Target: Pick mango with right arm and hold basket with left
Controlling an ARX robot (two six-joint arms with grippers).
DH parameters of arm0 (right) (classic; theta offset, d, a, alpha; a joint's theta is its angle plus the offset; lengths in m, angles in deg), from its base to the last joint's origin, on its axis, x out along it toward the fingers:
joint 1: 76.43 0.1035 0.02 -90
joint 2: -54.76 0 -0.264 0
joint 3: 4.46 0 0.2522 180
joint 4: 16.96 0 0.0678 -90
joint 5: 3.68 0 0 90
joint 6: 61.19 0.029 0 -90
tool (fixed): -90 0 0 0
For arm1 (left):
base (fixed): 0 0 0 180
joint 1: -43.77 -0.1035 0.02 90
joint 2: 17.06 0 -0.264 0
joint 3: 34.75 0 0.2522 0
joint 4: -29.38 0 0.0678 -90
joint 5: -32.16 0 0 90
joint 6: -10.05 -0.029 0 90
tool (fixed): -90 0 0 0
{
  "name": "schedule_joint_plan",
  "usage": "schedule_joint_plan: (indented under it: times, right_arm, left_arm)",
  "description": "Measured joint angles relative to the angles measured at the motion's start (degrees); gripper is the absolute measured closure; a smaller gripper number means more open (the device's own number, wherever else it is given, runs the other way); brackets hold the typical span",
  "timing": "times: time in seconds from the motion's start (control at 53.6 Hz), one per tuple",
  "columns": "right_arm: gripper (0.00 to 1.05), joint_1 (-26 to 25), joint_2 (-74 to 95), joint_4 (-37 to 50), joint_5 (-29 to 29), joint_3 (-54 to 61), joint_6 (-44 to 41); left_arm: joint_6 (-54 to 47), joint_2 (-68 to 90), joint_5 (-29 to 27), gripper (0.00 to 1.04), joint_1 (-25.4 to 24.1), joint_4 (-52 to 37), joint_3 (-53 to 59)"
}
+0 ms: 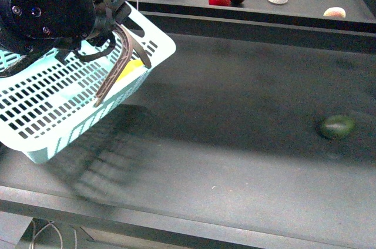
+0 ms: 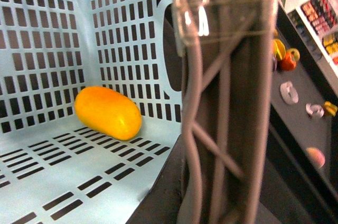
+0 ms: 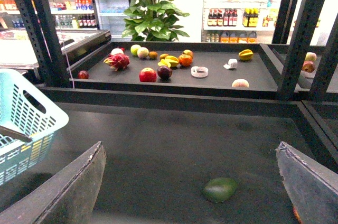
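The light-blue basket [image 1: 53, 105] hangs tilted at the left, lifted off the dark table. My left gripper [image 1: 114, 26] is shut on its grey-brown handle [image 1: 120, 70], which fills the left wrist view [image 2: 227, 129]. The yellow mango [image 2: 108, 113] lies inside the basket against its slotted wall [image 2: 47, 49]; a bit of it shows through the rim in the front view [image 1: 130, 68]. My right gripper [image 3: 190, 152] is open and empty above the table, with its fingers [image 3: 79, 187] wide apart. The basket's corner shows in the right wrist view [image 3: 26, 113].
A small dark green fruit [image 1: 337, 126] lies on the table at the right, between my right gripper's fingers in the right wrist view [image 3: 220, 189]. A raised back tray [image 1: 294, 8] holds several fruits and tape rolls. Black shelf posts [image 3: 47, 28] stand behind.
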Motion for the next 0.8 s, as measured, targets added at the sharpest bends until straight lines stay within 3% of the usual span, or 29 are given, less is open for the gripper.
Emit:
schedule_joint_plan:
  times: [0.299, 0.504, 0.802]
  right_arm:
    - [0.08, -0.02, 0.0, 0.0, 0.0, 0.0, 0.0]
    - [0.08, 0.0, 0.0, 0.0, 0.02, 0.0, 0.0]
    - [0.08, -0.02, 0.0, 0.0, 0.0, 0.0, 0.0]
  left_arm:
    - [22.86, 6.69, -0.42, 1.0, -1.88, 5.62, -10.99]
    - [29.44, 11.3, 2.21, 1.0, -1.97, 8.02, -18.12]
    - [31.98, 15.74, 0.44, 0.98, -2.32, 16.76, -26.67]
